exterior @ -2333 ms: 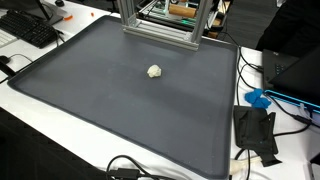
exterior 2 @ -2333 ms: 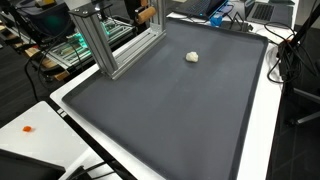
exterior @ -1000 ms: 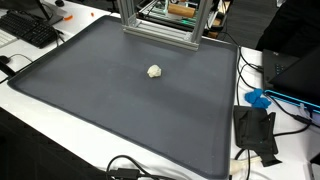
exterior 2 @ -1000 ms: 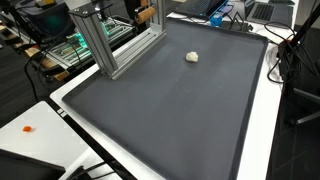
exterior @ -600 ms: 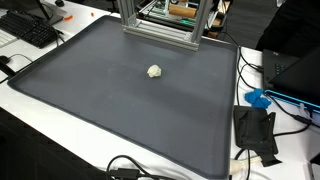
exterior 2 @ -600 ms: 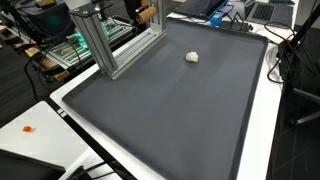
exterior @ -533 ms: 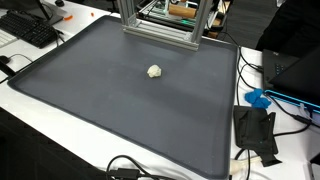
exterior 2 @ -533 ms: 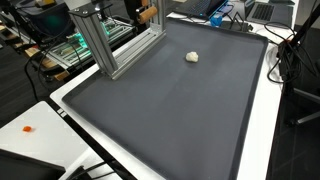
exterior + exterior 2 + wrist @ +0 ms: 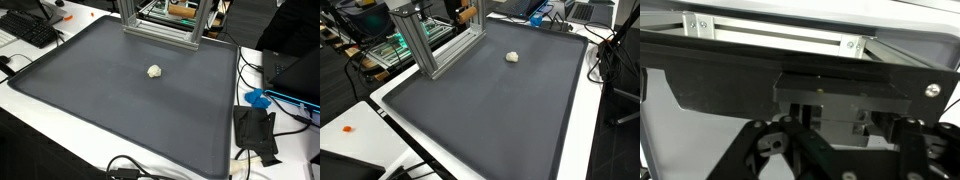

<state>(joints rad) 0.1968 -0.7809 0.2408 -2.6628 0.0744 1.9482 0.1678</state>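
A small white crumpled lump (image 9: 154, 71) (image 9: 512, 57) lies alone on the dark grey mat (image 9: 110, 110) (image 9: 490, 110) in both exterior views. Neither exterior view shows the arm or the gripper. In the wrist view the gripper (image 9: 840, 160) fills the lower part with its dark linkages. Its fingertips are out of the frame, so how the jaws stand does not show. Right in front of it are a black panel (image 9: 720, 80) and a silver aluminium bar (image 9: 770, 33). Nothing is seen held.
A silver aluminium frame (image 9: 160, 25) (image 9: 425, 40) stands at the mat's far edge. A keyboard (image 9: 30, 30), cables (image 9: 130, 170), a black bracket (image 9: 255, 130) and a blue object (image 9: 258, 98) lie on the white table around the mat.
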